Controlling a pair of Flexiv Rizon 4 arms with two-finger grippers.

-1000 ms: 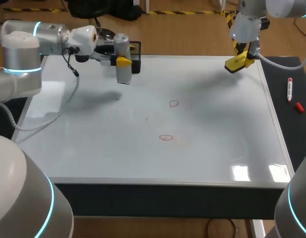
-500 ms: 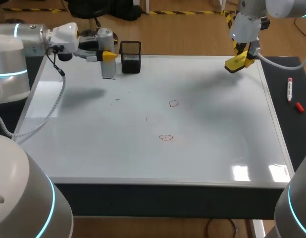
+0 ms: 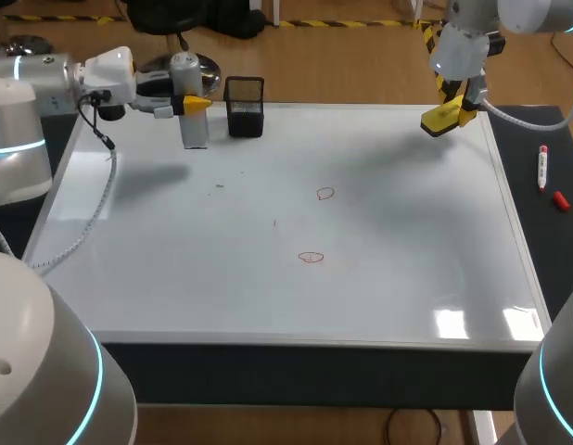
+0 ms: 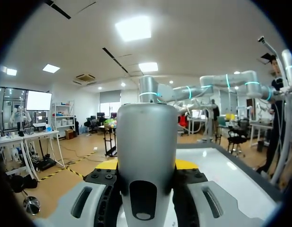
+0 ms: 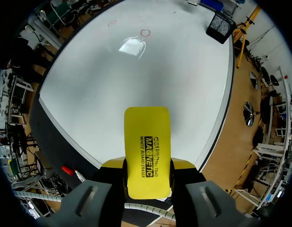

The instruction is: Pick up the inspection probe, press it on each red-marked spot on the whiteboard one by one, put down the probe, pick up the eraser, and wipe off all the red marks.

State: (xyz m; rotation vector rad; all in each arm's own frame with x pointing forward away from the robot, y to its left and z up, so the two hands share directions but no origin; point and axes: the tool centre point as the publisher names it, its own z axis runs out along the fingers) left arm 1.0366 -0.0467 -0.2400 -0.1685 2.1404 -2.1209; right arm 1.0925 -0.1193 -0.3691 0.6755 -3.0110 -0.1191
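Note:
My left gripper [image 3: 196, 103] is shut on the grey cylindrical inspection probe [image 3: 189, 100], upright over the whiteboard's [image 3: 268, 297] far left corner, just left of the black mesh holder [image 3: 245, 107]. In the left wrist view the probe [image 4: 147, 156] stands between the fingers of the left gripper [image 4: 147, 165]. My right gripper [image 3: 451, 113] is shut on the yellow eraser [image 3: 442, 120] above the board's far right corner; in the right wrist view the eraser [image 5: 147, 151] sits in that gripper [image 5: 147, 165]. Two red marks [image 3: 324, 194] [image 3: 311, 257] lie mid-board, and these red marks [image 5: 145, 32] [image 5: 112, 22] lie to the left of the right gripper.
A red-capped marker [image 3: 542, 168] and a small red cap [image 3: 560, 199] lie on the dark strip right of the whiteboard. The black mesh holder [image 5: 220, 26] shows at the far corner in the right wrist view.
My left arm has carried the probe leftward and back, from in front of the mesh holder to its left side, keeping it upright. The right arm and eraser have stayed still.

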